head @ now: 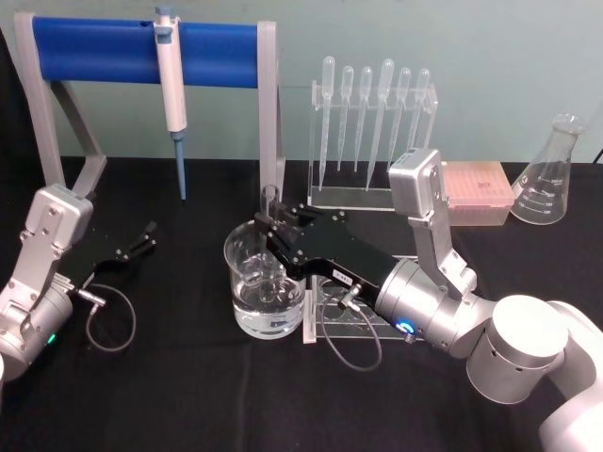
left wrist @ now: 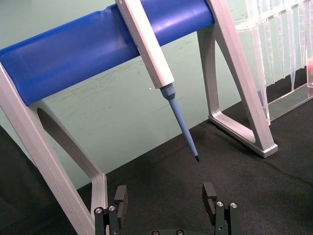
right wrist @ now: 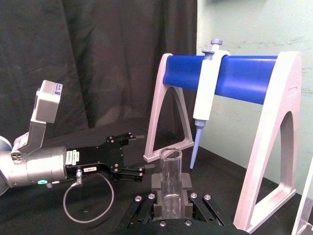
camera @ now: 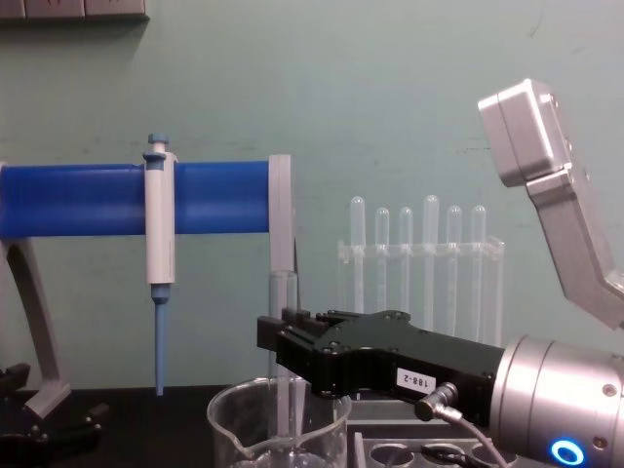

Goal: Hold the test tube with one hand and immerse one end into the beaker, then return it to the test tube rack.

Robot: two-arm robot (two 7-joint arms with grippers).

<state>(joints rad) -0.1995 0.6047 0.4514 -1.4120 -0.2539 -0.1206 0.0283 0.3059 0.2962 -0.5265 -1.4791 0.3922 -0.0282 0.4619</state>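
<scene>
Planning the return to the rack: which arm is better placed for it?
Right. The right gripper clamps the test tube in the beaker, and the rack lies just beside it; the left gripper sits open, far left.

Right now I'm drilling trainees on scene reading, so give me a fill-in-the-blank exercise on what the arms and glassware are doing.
1. The right gripper is shut on the ____.
2. That object's lower end hangs inside the ____.
3. The left gripper, parked at the robot's left, is ____.
4. The white-and-blue pipette hangs on the ____ bar.
Missing words: test tube; beaker; open; blue.
</scene>
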